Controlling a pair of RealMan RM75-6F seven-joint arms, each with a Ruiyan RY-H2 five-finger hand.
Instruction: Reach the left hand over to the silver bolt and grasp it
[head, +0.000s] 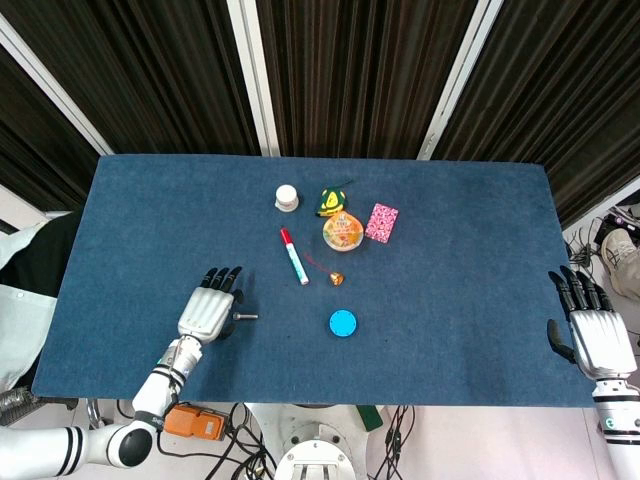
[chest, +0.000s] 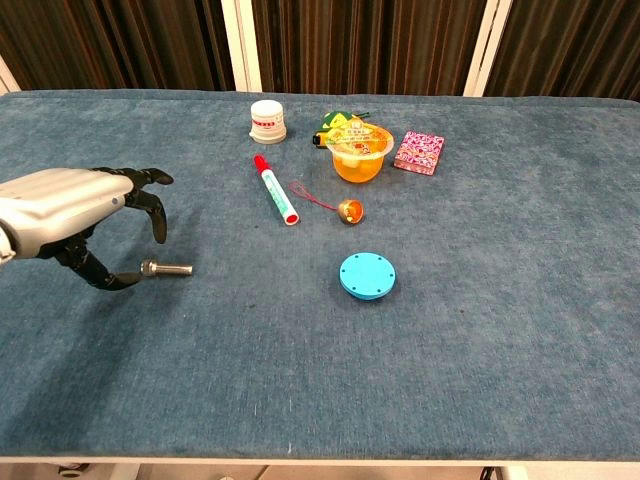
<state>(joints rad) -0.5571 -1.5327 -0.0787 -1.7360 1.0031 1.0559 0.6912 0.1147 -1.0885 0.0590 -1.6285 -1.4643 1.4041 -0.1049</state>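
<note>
The silver bolt (chest: 167, 268) lies flat on the blue cloth, left of the table's middle; in the head view the whole bolt shows beside the hand. My left hand (chest: 83, 210) hovers just left of the bolt's head, fingers spread and curved, the thumb tip close to the bolt head. It holds nothing. From the head view the left hand (head: 208, 309) does not cover the bolt's head. My right hand (head: 588, 325) rests open at the table's right front edge, far from the bolt.
A red-capped marker (chest: 275, 189), a small gold bell on a red cord (chest: 349, 209) and a blue round lid (chest: 367, 275) lie right of the bolt. A white jar (chest: 267, 120), an orange jelly cup (chest: 359, 149) and a pink packet (chest: 419, 152) stand farther back.
</note>
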